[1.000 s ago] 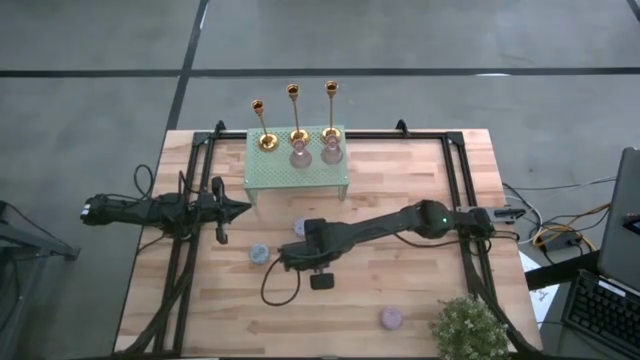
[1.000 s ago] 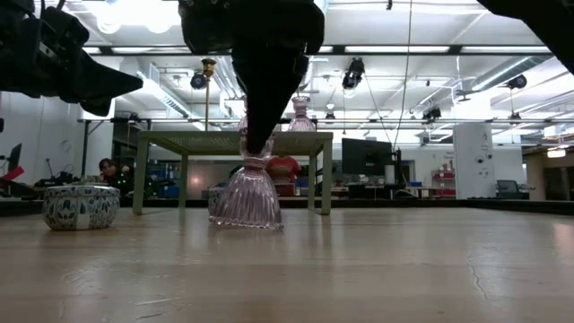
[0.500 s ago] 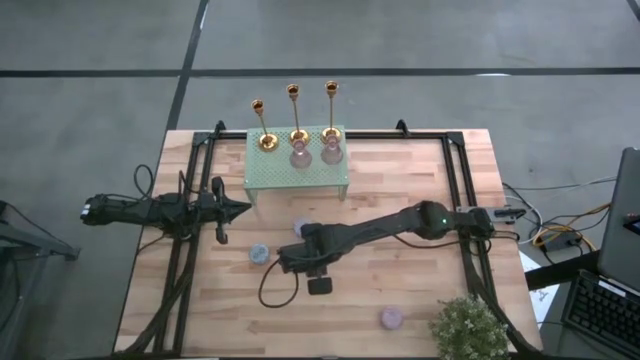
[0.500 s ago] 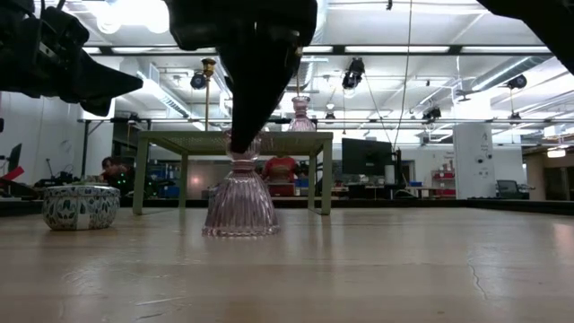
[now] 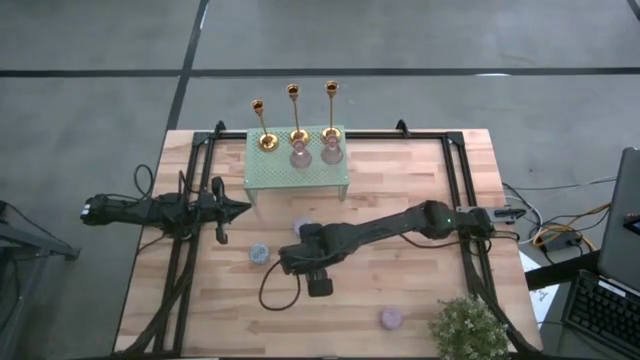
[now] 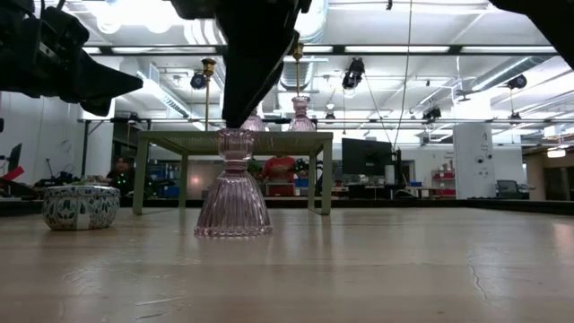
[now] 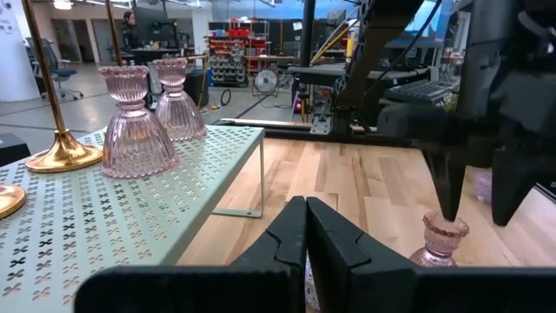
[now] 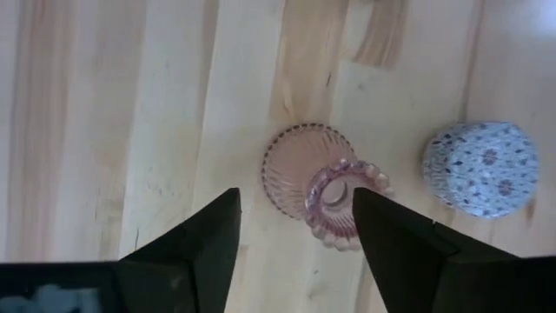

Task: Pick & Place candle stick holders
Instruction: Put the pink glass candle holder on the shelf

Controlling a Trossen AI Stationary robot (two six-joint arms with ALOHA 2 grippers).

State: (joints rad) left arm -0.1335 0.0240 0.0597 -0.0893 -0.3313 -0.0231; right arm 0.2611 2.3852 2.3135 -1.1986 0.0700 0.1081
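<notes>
A pinkish glass candle stick holder (image 6: 233, 188) stands upright on its flared foot on the wooden table, left of the middle. My right gripper (image 8: 295, 198) hangs open over it, pointing steeply down. Its fingers stand on either side of the holder's cup (image 8: 340, 202), and one fingertip (image 6: 230, 118) is just above the rim. A blue patterned holder (image 8: 489, 169) sits close by on the table. Two more pink holders (image 7: 135, 122) and gold candlesticks (image 5: 293, 112) stand on the green rack (image 5: 297, 172). My left gripper (image 7: 306, 228) waits shut at the table's left side.
A purple round holder (image 5: 391, 318) sits near the front edge. A bushy potted plant (image 5: 468, 328) stands at the front right corner. A black frame (image 5: 462, 190) runs along the table's sides, and cables (image 5: 275, 290) loop under my right arm.
My right gripper has opened, let go of the pink glass holder's neck and risen a little. The holder has shifted slightly sideways on the table and now stands free and upright.
</notes>
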